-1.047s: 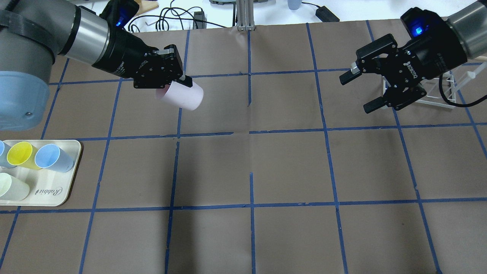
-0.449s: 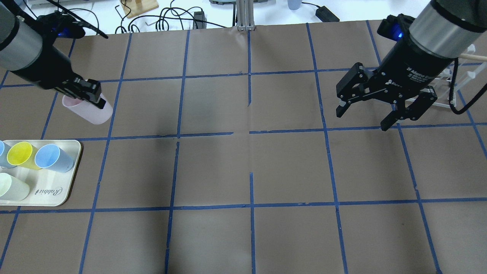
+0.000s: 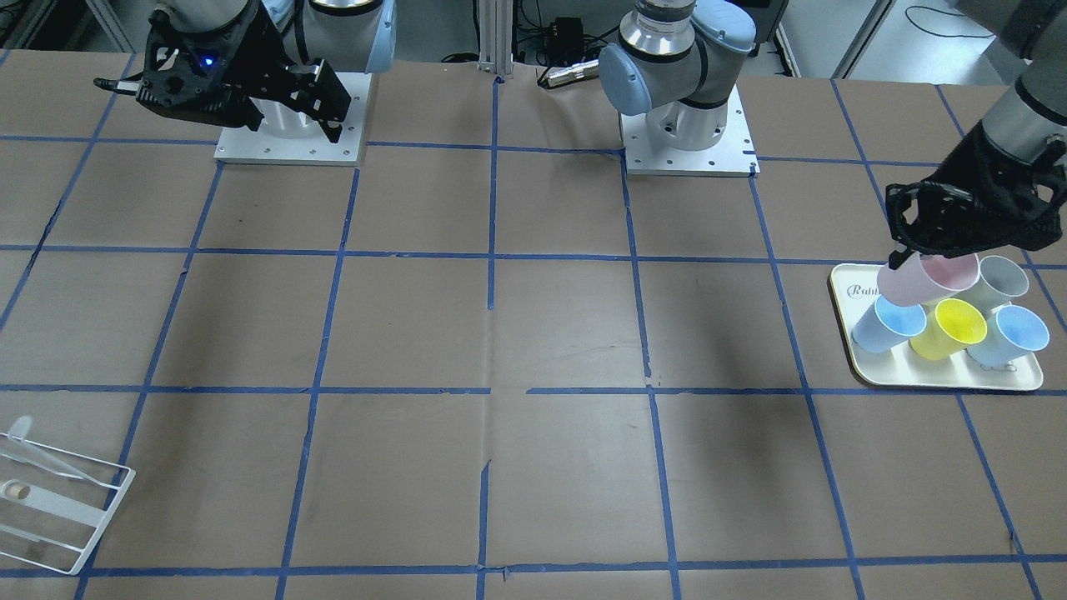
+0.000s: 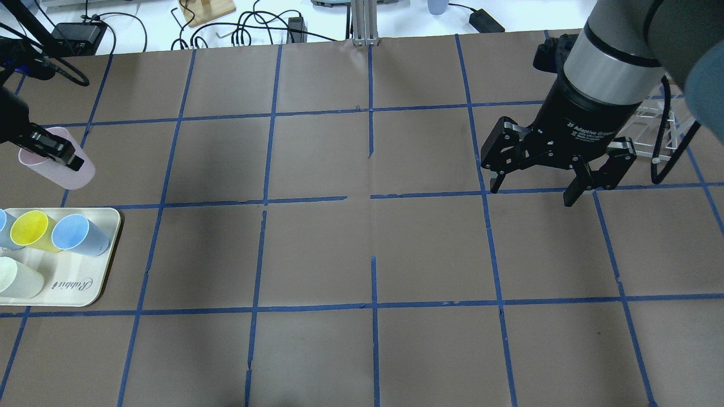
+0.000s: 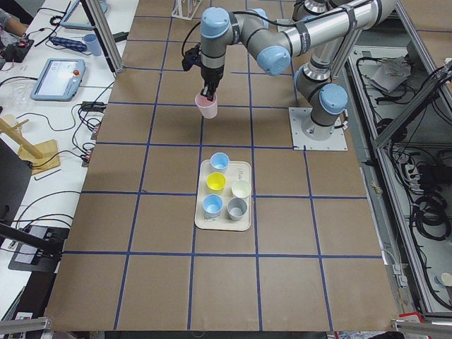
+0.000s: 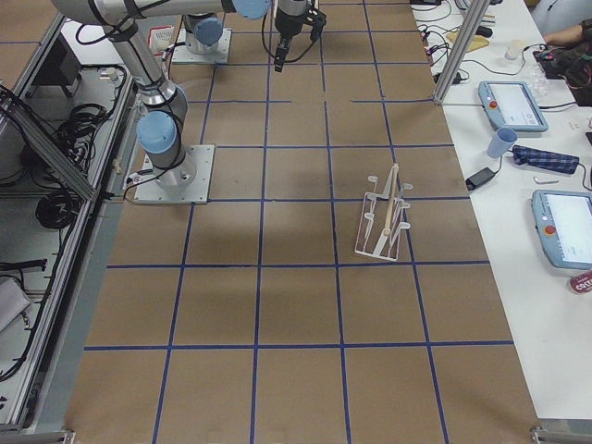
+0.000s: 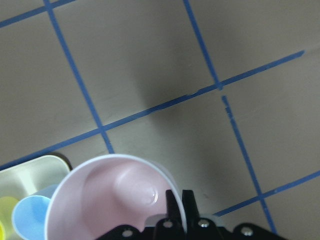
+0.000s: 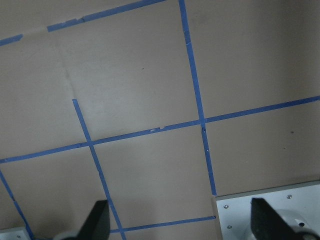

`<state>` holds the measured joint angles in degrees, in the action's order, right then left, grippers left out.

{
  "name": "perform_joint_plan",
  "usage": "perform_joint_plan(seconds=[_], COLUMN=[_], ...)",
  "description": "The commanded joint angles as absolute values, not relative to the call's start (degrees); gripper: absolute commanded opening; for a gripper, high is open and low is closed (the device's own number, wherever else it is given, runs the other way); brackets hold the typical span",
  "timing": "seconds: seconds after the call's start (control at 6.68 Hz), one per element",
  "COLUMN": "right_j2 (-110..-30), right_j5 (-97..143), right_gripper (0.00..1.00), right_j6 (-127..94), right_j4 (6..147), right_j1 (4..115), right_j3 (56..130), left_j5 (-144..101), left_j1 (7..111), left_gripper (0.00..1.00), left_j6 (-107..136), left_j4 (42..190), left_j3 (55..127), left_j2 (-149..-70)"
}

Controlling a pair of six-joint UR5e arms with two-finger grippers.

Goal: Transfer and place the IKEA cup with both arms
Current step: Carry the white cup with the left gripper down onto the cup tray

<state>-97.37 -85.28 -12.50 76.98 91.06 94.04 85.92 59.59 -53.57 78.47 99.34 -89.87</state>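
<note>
My left gripper is shut on the wall of the pale pink IKEA cup, one finger inside and one outside. It holds the cup upright in the air at the table's left side, just beyond the far end of the tray. The cup also shows in the front-facing view, the exterior left view and the left wrist view. My right gripper is open and empty. It points down over the right half of the table, and its fingers frame bare table.
The cream tray holds a yellow cup, light blue cups, a cream cup and a grey one. A white wire rack stands at the far right. Cables and tablets lie beyond the far edge.
My left gripper has carried the pink cup leftwards from near the middle to just beyond the tray. My right arm has swung so its open gripper points down.
</note>
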Motion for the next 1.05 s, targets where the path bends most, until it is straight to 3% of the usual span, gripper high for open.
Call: perform_joint_plan(seconds=[0.0, 0.3, 0.9], right_j2=[-97.12, -97.47, -97.64], right_j5=[-87.62, -89.98, -90.27], right_gripper=[1.0, 1.0, 1.0], right_j6=[-11.87, -8.9, -1.49], right_j4=[79.53, 88.27, 89.12], right_j1=[91.32, 91.23, 90.88], right_j3=[95.27, 98.51, 98.53], left_j5=[88.13, 93.51, 93.6], left_j1=[52.94, 50.03, 45.44], left_gripper=[0.0, 0.0, 0.0], left_j6=[-61.59, -61.61, -61.08], left_j4=[74.54, 75.15, 60.33], left_j3=[100.28, 107.1, 121.6], left_j2=[-93.94, -91.59, -91.58])
